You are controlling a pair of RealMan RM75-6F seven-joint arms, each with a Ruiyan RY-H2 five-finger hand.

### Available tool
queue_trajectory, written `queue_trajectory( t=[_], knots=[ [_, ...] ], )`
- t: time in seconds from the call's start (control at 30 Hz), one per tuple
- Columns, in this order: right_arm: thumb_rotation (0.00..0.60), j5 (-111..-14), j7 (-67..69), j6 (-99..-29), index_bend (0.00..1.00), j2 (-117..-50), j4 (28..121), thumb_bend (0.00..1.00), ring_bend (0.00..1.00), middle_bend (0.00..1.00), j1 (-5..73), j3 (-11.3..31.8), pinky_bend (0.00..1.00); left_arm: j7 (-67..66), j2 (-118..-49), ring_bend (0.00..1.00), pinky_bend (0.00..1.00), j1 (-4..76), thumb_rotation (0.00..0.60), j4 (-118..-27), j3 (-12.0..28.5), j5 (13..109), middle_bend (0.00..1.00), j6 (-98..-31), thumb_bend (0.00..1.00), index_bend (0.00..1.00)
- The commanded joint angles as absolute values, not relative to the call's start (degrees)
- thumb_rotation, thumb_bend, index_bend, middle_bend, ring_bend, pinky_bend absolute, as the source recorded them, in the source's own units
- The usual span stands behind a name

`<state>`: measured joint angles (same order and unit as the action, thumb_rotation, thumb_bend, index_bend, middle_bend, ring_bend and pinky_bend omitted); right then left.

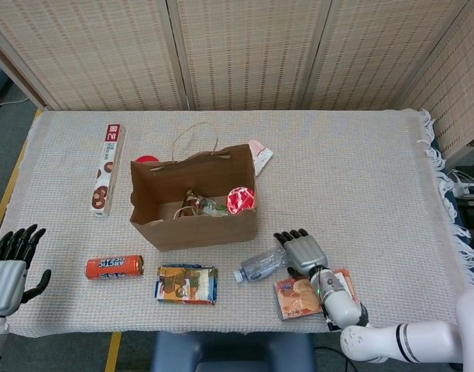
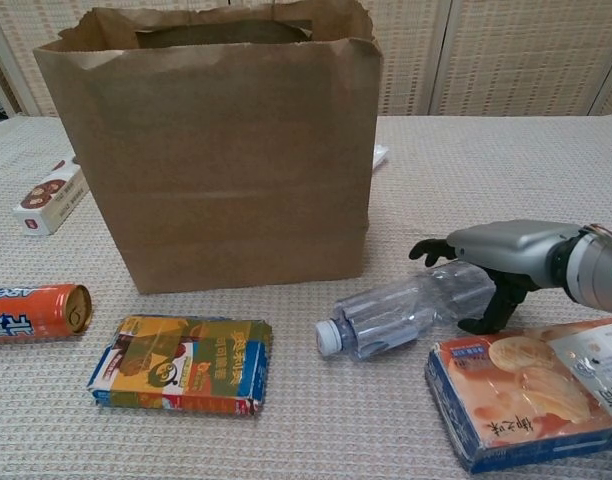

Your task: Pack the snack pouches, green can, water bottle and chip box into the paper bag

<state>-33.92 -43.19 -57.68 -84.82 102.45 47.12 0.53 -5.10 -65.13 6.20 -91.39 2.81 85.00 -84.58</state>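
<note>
The water bottle (image 2: 406,310) lies on its side just in front of the paper bag (image 2: 216,160), toward the bag's right corner, its long axis slanting so the white cap points forward and to the left while its base points back toward the right; it is clear and shows no label that can be read. The right hand (image 2: 491,262) is draped over the bottle's base end, fingers (image 2: 431,248) curled over the far side and thumb down on the near side, so it grips the bottle. Just beside the bottle, further from the bag, lies a flat chip box (image 2: 531,390) picturing chips, its writing too small to read. The left hand (image 1: 11,267) is well apart from the bag, at the table's near left edge, fingers spread and holding nothing.
</note>
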Motion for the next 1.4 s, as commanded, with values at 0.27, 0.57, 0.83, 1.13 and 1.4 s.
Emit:
queue_trajectory(
  t=[0.27, 0.57, 0.83, 1.13, 1.4],
  knots=[
    [0.600, -39.6, -41.2, -58.7, 0.62, -84.3, 103.1, 0.29, 0.58, 0.56, 46.6, -0.7, 0.56, -4.8, -65.1, 0.00, 0.00, 6.2, 0.600, -91.4, 2.8, 85.0, 0.00, -84.5, 0.39, 0.06],
    [0.600, -50.4, -30.0, -59.9, 0.66, -72.9, 109.4, 0.32, 0.61, 0.58, 42.0, -0.1, 0.58, -5.0, -65.1, 0.00, 0.00, 6.2, 0.600, -91.3, 2.8, 85.1, 0.00, -84.6, 0.39, 0.06],
    [0.600, -58.6, -16.5, -59.8, 0.67, -60.2, 112.6, 0.32, 0.61, 0.59, 37.7, 1.8, 0.58, -5.5, -65.2, 0.00, 0.00, 6.2, 0.600, -91.5, 2.8, 85.0, 0.00, -84.8, 0.39, 0.06],
    [0.600, -59.7, -1.5, -63.7, 0.67, -51.6, 113.1, 0.32, 0.61, 0.59, 34.4, 9.6, 0.58, -5.8, -65.3, 0.00, 0.00, 6.2, 0.600, -91.6, 2.9, 85.0, 0.00, -84.8, 0.39, 0.06],
    [0.600, -51.3, -10.7, -68.4, 0.67, -53.7, 115.2, 0.32, 0.61, 0.59, 40.5, 18.1, 0.58, -5.8, -65.2, 0.00, 0.00, 6.3, 0.600, -91.7, 2.9, 85.0, 0.00, -84.6, 0.39, 0.06]
  ],
)
